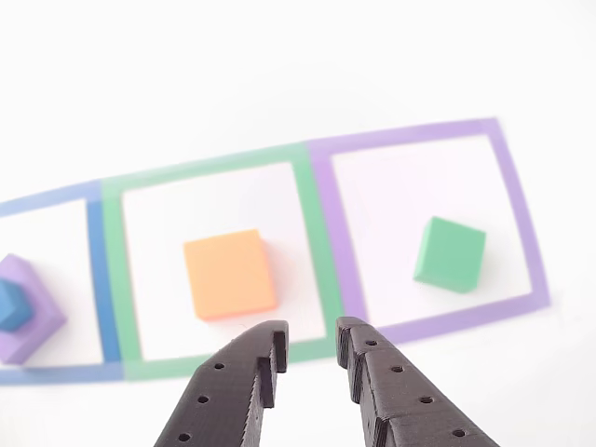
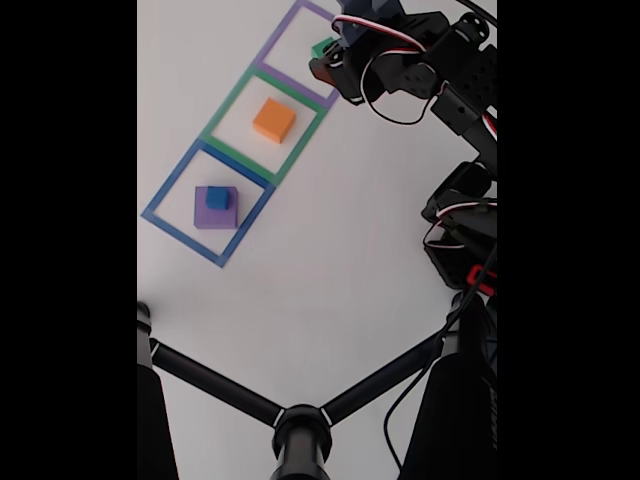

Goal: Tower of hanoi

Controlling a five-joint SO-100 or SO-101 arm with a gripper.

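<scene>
Four blocks (image 1: 229, 274) sit on the table (image 1: 279, 74) — blue on purple at 9 o'clock; the tool (image 1: 312, 340) is open, holding nothing.

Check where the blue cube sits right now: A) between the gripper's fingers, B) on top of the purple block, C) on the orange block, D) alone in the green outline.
B: in both views the blue cube rests on top of the purple block inside the blue outline, while the orange block sits alone in the green outline and the gripper is open with nothing between its fingers.
</scene>
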